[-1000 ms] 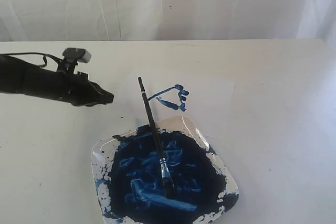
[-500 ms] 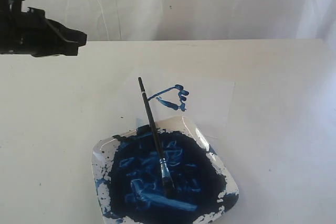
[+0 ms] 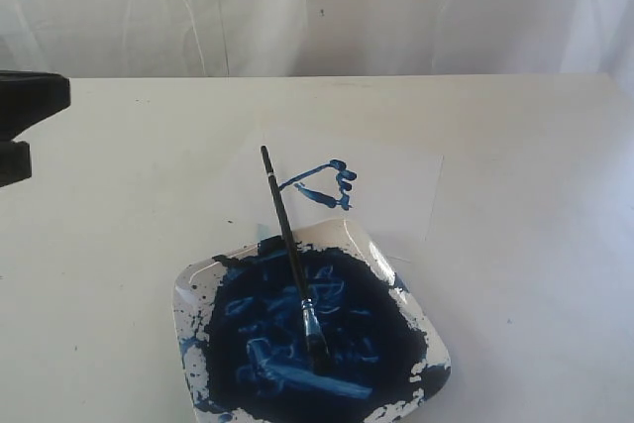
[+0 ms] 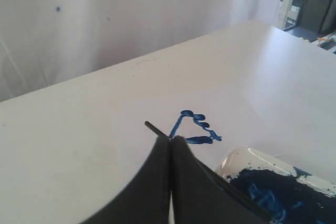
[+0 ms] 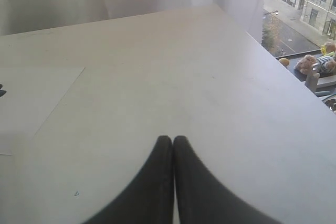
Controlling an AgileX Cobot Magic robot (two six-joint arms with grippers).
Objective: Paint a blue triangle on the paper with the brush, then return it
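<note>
The brush (image 3: 290, 255) lies with its bristles in the dish (image 3: 192, 286) of dark blue paint and its black handle sticking out over the rim toward the paper (image 3: 396, 185). A small blue triangle (image 3: 325, 183) is painted on that paper, also seen from the left wrist as the blue triangle (image 4: 195, 128). My left gripper (image 4: 170, 139) is shut and holds nothing, high and well away from the brush; only a dark part of that arm (image 3: 25, 116) shows at the exterior view's left edge. My right gripper (image 5: 172, 139) is shut and empty over bare table.
A white curtain (image 3: 317, 7) hangs behind the off-white table (image 3: 525, 274). The table's far edge (image 5: 273, 51) shows in the right wrist view, with a window beyond it.
My left arm has pulled up and away to the left, leaving the middle of the exterior view for its left edge. The brush, dish and paper have not moved.
</note>
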